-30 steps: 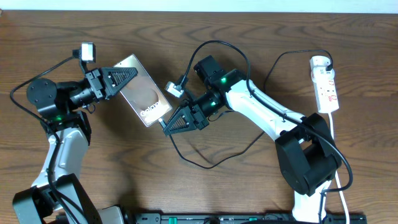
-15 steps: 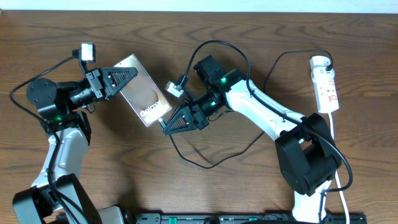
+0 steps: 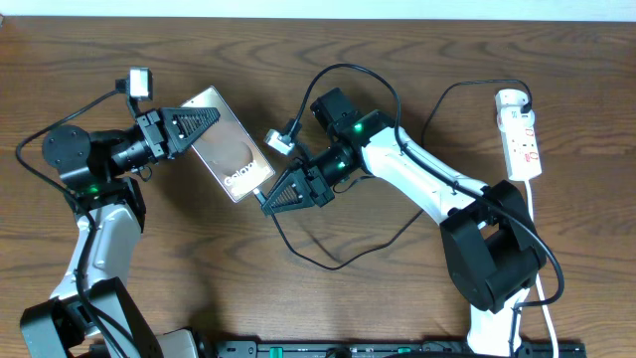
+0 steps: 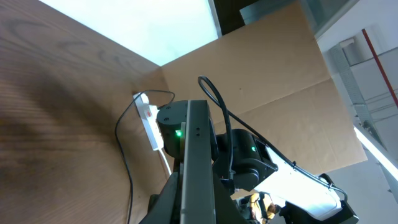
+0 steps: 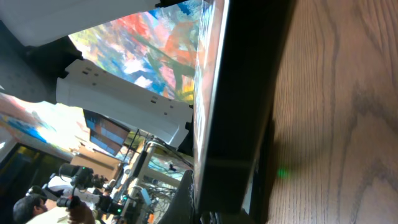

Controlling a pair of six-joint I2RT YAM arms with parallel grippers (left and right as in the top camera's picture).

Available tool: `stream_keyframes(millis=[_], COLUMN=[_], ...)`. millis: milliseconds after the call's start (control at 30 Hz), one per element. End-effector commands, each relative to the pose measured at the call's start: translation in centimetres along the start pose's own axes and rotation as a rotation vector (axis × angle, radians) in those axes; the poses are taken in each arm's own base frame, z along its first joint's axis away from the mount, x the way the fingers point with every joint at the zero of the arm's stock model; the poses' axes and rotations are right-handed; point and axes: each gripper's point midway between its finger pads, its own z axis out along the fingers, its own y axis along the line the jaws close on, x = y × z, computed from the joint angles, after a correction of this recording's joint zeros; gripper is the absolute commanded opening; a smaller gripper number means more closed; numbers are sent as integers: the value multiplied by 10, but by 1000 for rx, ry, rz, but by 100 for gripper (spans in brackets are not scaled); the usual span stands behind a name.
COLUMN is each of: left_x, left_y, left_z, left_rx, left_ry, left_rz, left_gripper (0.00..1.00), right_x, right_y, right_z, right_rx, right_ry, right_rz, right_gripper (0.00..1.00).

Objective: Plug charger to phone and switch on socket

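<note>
Centre-left, well above the wood table (image 3: 199,268), left gripper (image 3: 204,119) clamps the far end of the flat glossy phone (image 3: 231,149), whose long axis runs near-right to right gripper (image 3: 270,202), pinched shut on the thin black charger cable (image 3: 318,261); white power strip (image 3: 520,134) lies far right.

The phone (image 4: 198,174) stands edge-on at centre, the right arm (image 4: 249,165) behind it and the socket (image 4: 151,126) farther off on the table (image 4: 56,124).
</note>
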Motion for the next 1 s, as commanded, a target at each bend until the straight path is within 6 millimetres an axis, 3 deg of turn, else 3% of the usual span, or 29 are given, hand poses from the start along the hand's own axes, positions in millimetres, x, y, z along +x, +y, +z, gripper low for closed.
stream_keyframes(millis=[0, 967], left_x=[10, 10], left_y=[-9, -9], left_z=[1, 1], left_rx=[14, 15], left_ry=[53, 53], left_rz=[36, 47], left_gripper=[7, 7], right_x=[-7, -10], right_y=[9, 6], right_z=[-5, -15], right_rx=[-24, -10], right_ry=[-21, -41], right_rz=[-12, -3], right_gripper=[1, 1])
